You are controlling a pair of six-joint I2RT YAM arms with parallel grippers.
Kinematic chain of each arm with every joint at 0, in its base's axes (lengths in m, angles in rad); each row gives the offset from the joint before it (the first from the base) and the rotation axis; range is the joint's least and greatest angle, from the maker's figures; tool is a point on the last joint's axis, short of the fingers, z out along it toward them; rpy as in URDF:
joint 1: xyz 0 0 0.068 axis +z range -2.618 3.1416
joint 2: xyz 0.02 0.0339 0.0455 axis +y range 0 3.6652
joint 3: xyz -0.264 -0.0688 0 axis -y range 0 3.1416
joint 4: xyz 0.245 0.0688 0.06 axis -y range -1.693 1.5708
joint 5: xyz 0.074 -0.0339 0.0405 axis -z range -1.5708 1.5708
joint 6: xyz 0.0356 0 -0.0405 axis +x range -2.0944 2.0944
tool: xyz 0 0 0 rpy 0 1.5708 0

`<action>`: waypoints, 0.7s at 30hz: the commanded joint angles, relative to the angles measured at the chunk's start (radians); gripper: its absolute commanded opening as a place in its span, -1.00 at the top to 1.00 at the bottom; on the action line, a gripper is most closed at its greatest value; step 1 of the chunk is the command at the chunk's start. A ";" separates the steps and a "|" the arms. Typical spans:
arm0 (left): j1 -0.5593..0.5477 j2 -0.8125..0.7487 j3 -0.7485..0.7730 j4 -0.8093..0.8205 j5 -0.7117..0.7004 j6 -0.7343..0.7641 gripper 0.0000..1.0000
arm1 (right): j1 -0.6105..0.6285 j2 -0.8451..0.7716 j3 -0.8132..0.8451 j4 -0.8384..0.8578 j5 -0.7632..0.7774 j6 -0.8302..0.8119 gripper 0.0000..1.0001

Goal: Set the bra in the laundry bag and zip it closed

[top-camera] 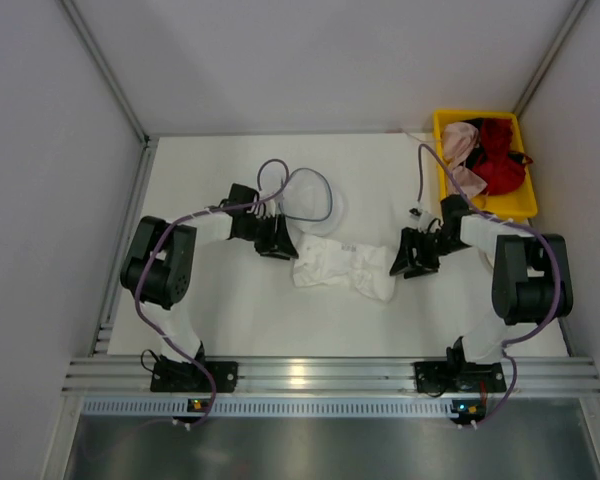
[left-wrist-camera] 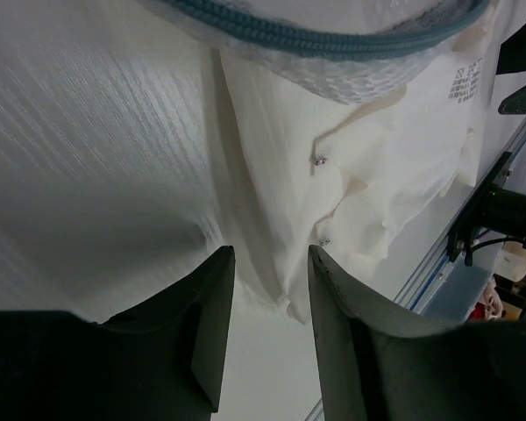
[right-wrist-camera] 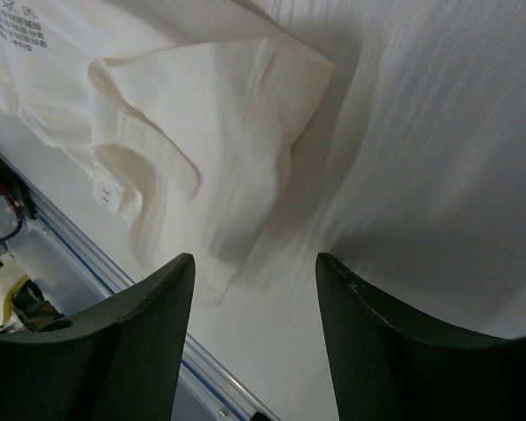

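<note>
Surface: white table point(top-camera: 230, 310) inside grey walls; a yellow bin point(top-camera: 510, 210) at the far right holds a pink garment point(top-camera: 462, 150) and a red garment point(top-camera: 500, 165).
Bra: the bra point(top-camera: 342, 268) lies flat at the table's centre, between the two grippers.
Bag: the laundry bag point(top-camera: 305, 195) lies just far-left of it; I cannot tell whether they touch.
Left gripper point(top-camera: 280, 250): fingers parted, empty, at the bra's left end.
Right gripper point(top-camera: 408, 262): fingers spread wide, empty, at its right end.
Long axis: left to right, with the right end slightly nearer.
Risk: a shallow pinch may catch a single layer, so the bra unfolds and drags.
Risk: the left fingers work close to the mesh and could catch it, and the bra's small metal hooks point(left-wrist-camera: 318, 160) may snag there.
</note>
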 commanded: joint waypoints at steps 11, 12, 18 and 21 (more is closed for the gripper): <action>0.000 -0.001 -0.061 0.261 0.095 -0.158 0.90 | -0.006 0.033 -0.015 0.090 -0.092 0.039 -0.08; 0.001 -0.016 -0.073 0.261 0.098 -0.162 1.00 | -0.006 0.034 -0.013 0.094 -0.106 0.070 -0.05; 0.014 -0.150 -0.090 0.187 0.087 -0.175 1.00 | -0.006 0.022 -0.024 0.157 -0.197 0.134 0.13; 0.014 -0.223 -0.083 0.120 0.073 -0.172 1.00 | -0.006 0.008 -0.022 0.168 -0.220 0.150 0.16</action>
